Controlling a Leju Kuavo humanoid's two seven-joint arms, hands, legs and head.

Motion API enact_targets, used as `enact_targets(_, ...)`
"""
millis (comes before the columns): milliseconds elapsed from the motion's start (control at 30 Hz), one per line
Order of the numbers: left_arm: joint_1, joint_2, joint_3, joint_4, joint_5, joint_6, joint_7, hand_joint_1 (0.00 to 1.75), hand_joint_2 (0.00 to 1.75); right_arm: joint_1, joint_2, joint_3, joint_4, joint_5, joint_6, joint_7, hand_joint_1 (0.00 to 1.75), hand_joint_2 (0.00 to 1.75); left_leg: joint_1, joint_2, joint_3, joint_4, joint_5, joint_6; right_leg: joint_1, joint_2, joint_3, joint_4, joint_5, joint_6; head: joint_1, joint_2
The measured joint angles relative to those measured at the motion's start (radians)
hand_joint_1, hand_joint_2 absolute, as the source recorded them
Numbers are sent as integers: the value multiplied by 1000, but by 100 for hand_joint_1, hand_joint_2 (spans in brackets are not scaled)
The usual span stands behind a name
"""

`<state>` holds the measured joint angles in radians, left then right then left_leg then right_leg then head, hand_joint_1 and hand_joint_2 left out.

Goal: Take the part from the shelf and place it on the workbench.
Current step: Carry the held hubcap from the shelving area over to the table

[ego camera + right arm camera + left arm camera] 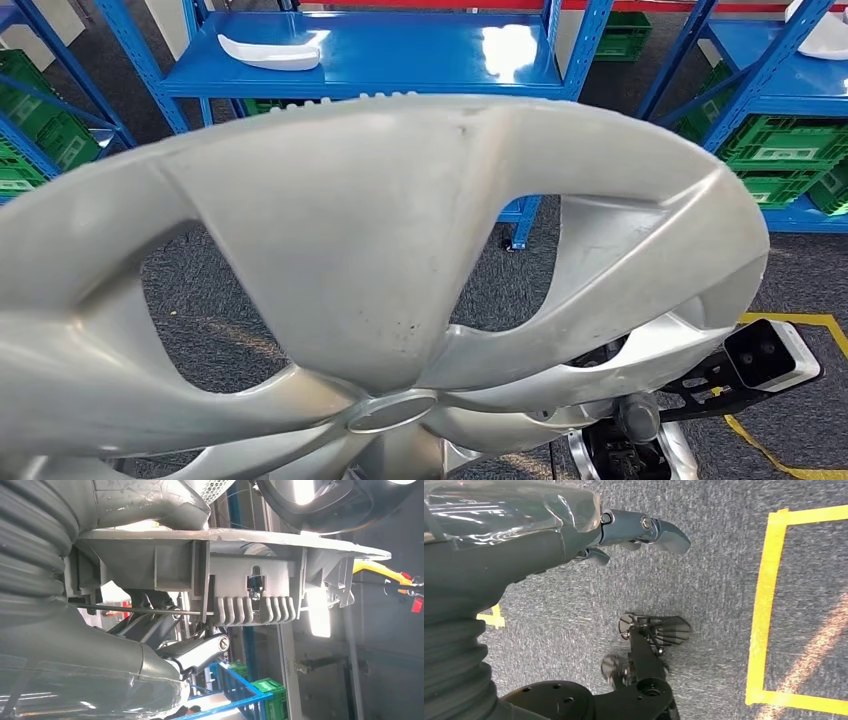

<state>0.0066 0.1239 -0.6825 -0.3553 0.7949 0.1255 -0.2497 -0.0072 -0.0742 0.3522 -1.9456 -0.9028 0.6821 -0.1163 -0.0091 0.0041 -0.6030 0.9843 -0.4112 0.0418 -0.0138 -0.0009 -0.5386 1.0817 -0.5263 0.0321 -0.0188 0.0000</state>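
Note:
A large silver wheel cover (380, 260) with curved spokes is held up close to the head camera and tilted, covering most of that view. In the right wrist view my right hand (65, 630) grips the wheel cover's rim (250, 575): the thumb (150, 505) lies on one face and the dark fingers (200, 650) reach under the ribbed back. In the left wrist view my left hand (639, 532) hangs over the grey carpet, fingers stretched out and holding nothing.
Blue shelves (370, 60) stand ahead, one carrying a white moulded part (270, 50). Green crates (790, 150) fill the lower racks at right and more crates (40, 130) sit at left. Yellow tape (769, 605) marks squares on the carpet.

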Motion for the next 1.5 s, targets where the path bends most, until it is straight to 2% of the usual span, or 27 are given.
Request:
enact_targets(67,0,-1,0,0,-1,0,0,0,175,-1,0,0,0,1,0,0,171,175,-2,-1,-13,8,11,-9,5,0,57,-98,4,-13,0,0)
enact_targets(133,-1,-1,0,-1,-1,0,0,0,175,-1,0,0,0,2,0,-1,171,175,-1,-1,-19,8,25,-21,8,1,50,-109,11,-26,0,0)
enact_targets(200,0,0,0,0,-1,0,0,0,175,-3,0,0,0,2,-1,-1,171,175,3,-4,-32,24,8,-33,3,0,38,-114,26,-42,0,0)
enact_targets(267,0,1,0,0,-2,1,0,0,175,-5,2,0,0,2,-1,-1,171,175,9,-6,-61,104,-69,-45,-2,-2,23,-116,46,-52,-1,0)
enact_targets(333,0,2,0,0,-2,0,0,0,175,-6,3,0,0,-1,-1,0,171,175,16,-6,-97,237,-153,-56,-2,-3,1,-113,64,-54,-2,0)
enact_targets(367,0,2,0,0,-2,0,0,0,175,-7,4,0,0,-3,-1,0,171,175,19,-5,-103,284,-170,-60,-2,-2,-11,-111,72,-52,-2,0)
enact_targets(400,0,2,0,0,-2,0,0,0,175,-7,4,0,1,-4,-1,1,171,175,22,-5,-93,299,-167,-62,-2,-2,-23,-107,79,-49,-2,0)
enact_targets(467,0,2,0,0,-2,-1,0,0,175,-7,5,0,1,-6,0,2,171,175,28,-5,-13,206,-121,-64,-4,-1,-44,-99,90,-43,-3,0)
enact_targets(533,-2,2,0,0,-2,-1,0,0,175,-9,6,0,1,-8,1,3,171,175,27,-8,84,61,-102,-60,-2,-1,-58,-94,100,-31,-2,0)
enact_targets(567,-2,2,0,0,-2,-1,0,0,175,-11,6,0,1,-9,1,3,171,175,24,-9,108,20,-103,-56,-2,-1,-61,-92,106,-24,-2,0)
enact_targets(667,0,1,0,0,-2,-1,0,0,175,-14,5,1,1,-11,2,3,171,175,17,-9,105,-2,-94,-33,-4,-2,-71,-93,124,-3,-3,0)
enact_targets(700,-1,0,0,0,-2,-1,0,0,175,-14,5,1,1,-11,3,3,171,175,17,-7,99,-5,-85,-24,-5,-2,-78,-85,116,-1,-3,0)
enact_targets(767,-1,0,0,0,-2,-1,0,0,175,-13,4,1,1,-12,4,3,171,175,18,-3,81,-10,-65,-6,-6,-1,-112,-11,56,-7,-1,0)
enact_targets(833,1,-1,0,-1,-2,-1,0,0,175,-9,2,1,1,-13,5,3,171,175,13,-1,55,-9,-47,1,-5,-1,-159,130,-25,-13,0,0)
enact_targets(867,3,-1,0,-1,-2,0,0,0,175,-7,1,1,1,-13,6,3,171,175,10,-1,42,-8,-38,3,-5,-1,-171,186,-47,-11,0,0)
enact_targets(900,4,-1,0,-2,-2,1,0,0,175,-5,0,1,1,-13,6,3,171,175,7,0,30,-6,-30,4,-4,-1,-165,208,-50,-6,0,0)
enact_targets(933,6,-1,0,-3,-2,1,0,0,175,-4,0,1,1,-13,6,3,171,175,4,0,20,-5,-23,4,-3,-1,-139,188,-37,-1,0,0)
enact_targets(967,7,-1,0,-4,-2,2,0,0,175,-3,0,1,1,-13,7,3,171,175,1,-1,11,-4,-17,4,-2,-1,-94,130,-16,2,0,0)
enact_targets(1033,8,-3,0,-8,-2,3,0,0,175,-4,-1,1,1,-13,7,3,171,175,-3,-2,-1,-2,-7,0,5,-2,14,-32,4,-10,-1,0)
enact_targets(1100,10,-5,0,-11,-2,6,1,0,175,-4,-1,0,1,-12,7,3,171,175,-2,-1,-6,-1,4,-10,13,-3,66,-121,2,-27,-1,0)
enact_targets(1167,12,-4,0,-12,-2,10,3,0,175,-4,0,0,1,-12,7,3,171,175,0,0,-9,-2,13,-22,13,-3,62,-131,12,-37,2,0)
enact_targets(1233,14,-3,0,-13,-3,12,5,0,175,-4,0,0,1,-12,6,3,171,175,2,-2,-26,25,-13,-34,6,-3,57,-138,25,-50,1,0)
enact_targets(1333,16,0,1,-14,-5,16,5,0,175,-2,2,-1,1,-11,-2,2,171,175,13,-5,-92,209,-127,-53,3,-5,44,-136,38,-58,-3,0)
enact_targets(1367,17,0,1,-14,-6,19,5,0,175,1,3,-1,1,-9,-6,2,171,175,16,-5,-110,270,-151,-57,3,-5,39,-133,40,-57,-3,0)
enact_targets(1400,18,1,1,-14,-7,21,6,0,175,3,3,-1,1,-5,-12,2,171,175,19,-5,-114,299,-157,-61,3,-5,34,-129,42,-57,-3,0)
enact_targets(1433,18,1,2,-15,-8,23,6,0,175,6,3,-2,1,1,-20,1,171,175,22,-5,-95,283,-142,-63,3,-5,31,-125,42,-56,-3,0)
enact_targets(1500,19,2,4,-16,-9,26,6,0,175,9,5,-5,1,17,-35,0,171,175,26,-5,-10,148,-88,-62,3,-4,29,-119,42,-55,-3,0)
